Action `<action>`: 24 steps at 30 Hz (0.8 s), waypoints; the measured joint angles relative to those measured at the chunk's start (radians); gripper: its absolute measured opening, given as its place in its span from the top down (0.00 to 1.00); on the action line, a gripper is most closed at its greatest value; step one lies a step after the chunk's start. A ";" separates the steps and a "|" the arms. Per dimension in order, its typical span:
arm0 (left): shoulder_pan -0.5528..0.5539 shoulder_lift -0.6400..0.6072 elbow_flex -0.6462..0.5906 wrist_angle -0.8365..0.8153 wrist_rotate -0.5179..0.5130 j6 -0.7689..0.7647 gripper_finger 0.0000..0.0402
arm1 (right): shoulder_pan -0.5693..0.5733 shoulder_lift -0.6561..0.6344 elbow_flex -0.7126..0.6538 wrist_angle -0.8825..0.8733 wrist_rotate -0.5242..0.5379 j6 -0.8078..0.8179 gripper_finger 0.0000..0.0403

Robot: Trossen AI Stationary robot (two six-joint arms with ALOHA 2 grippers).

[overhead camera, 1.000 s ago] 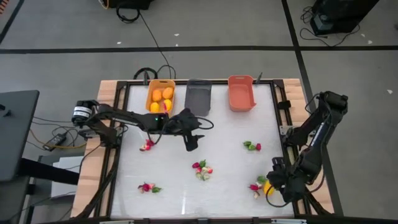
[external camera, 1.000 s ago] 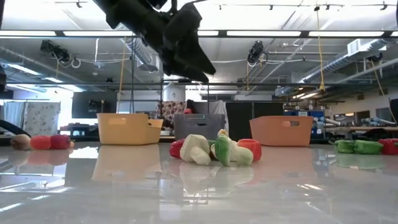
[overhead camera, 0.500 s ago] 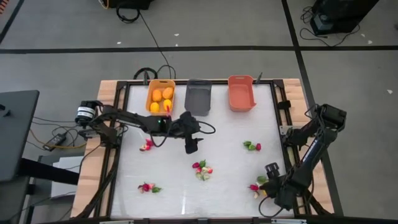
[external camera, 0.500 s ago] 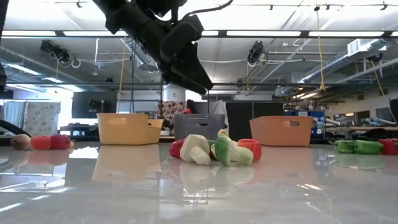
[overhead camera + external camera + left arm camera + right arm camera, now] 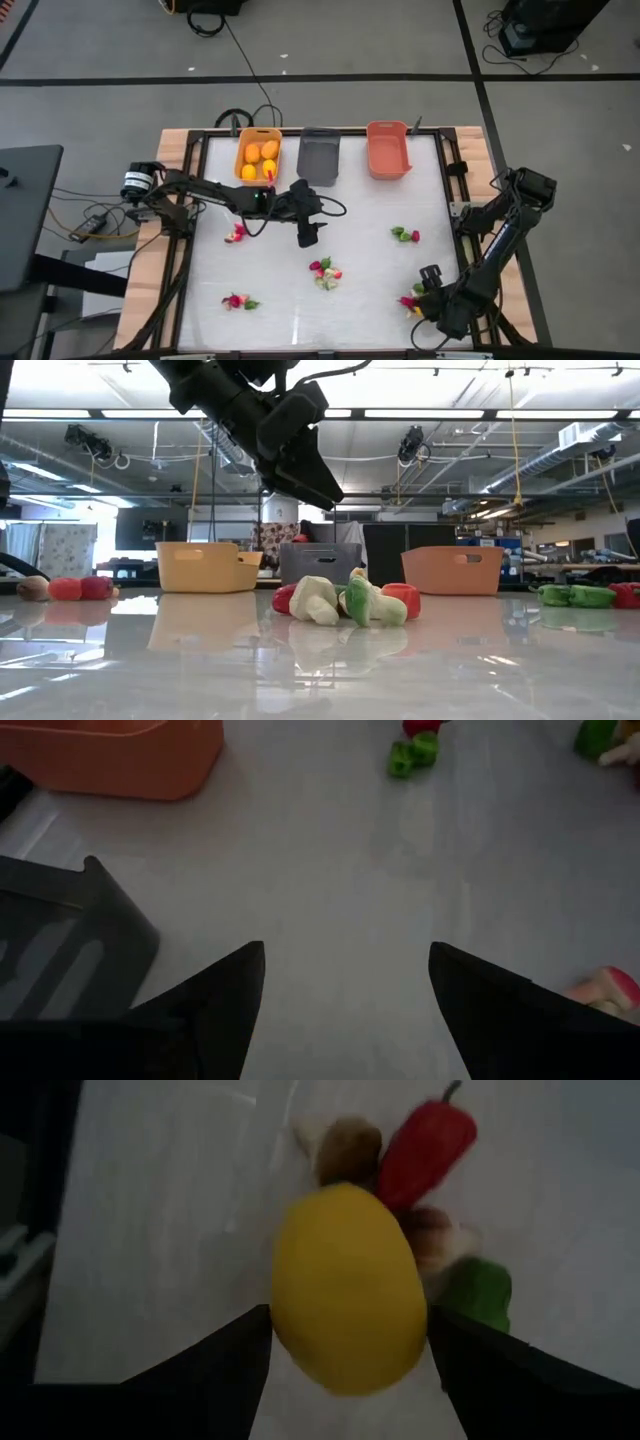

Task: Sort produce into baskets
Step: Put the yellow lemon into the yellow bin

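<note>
A: Where is the left gripper (image 5: pixel 310 236)?

B: Out over the middle of the white table (image 5: pixel 370 300), just in front of the dark grey basket (image 5: pixel 319 156). Its two fingers stand spread apart with only bare tabletop between them, so it is released and carries nothing. In the low view it hangs well above the surface.

A: And the right gripper (image 5: pixel 348 1342)?

B: Down at the table's front right corner. Its wrist view shows a yellow lemon-like fruit (image 5: pixel 345 1288) sitting between the two dark fingers, which stand wide on either side of it. I cannot tell whether they actually press on it.

A: What lies around that fruit?

B: A red pepper (image 5: pixel 426 1146), a brownish piece (image 5: pixel 349 1148) and a green piece (image 5: pixel 476 1292), all bunched just behind it.

A: The baskets?

B: Three in a row along the far edge: the yellow-orange basket (image 5: pixel 257 157) with several orange and yellow fruits (image 5: pixel 259 153) inside, the grey one beside it, then the salmon basket (image 5: pixel 387 150).

A: Loose produce?

B: Small red, green and pale clusters: one in the centre (image 5: pixel 325 272), one at the left edge near the left arm (image 5: pixel 236 234), one front left (image 5: pixel 238 301), one toward the right (image 5: pixel 405 235).
</note>
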 joint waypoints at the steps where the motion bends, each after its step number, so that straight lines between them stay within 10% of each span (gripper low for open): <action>1: 0.000 0.000 0.000 0.001 0.000 0.002 0.28 | -0.007 0.000 0.000 0.006 0.000 -0.014 0.30; 24: -0.025 0.075 0.000 0.092 0.063 -0.005 0.28 | -0.080 -0.012 0.000 0.028 -0.052 0.250 0.45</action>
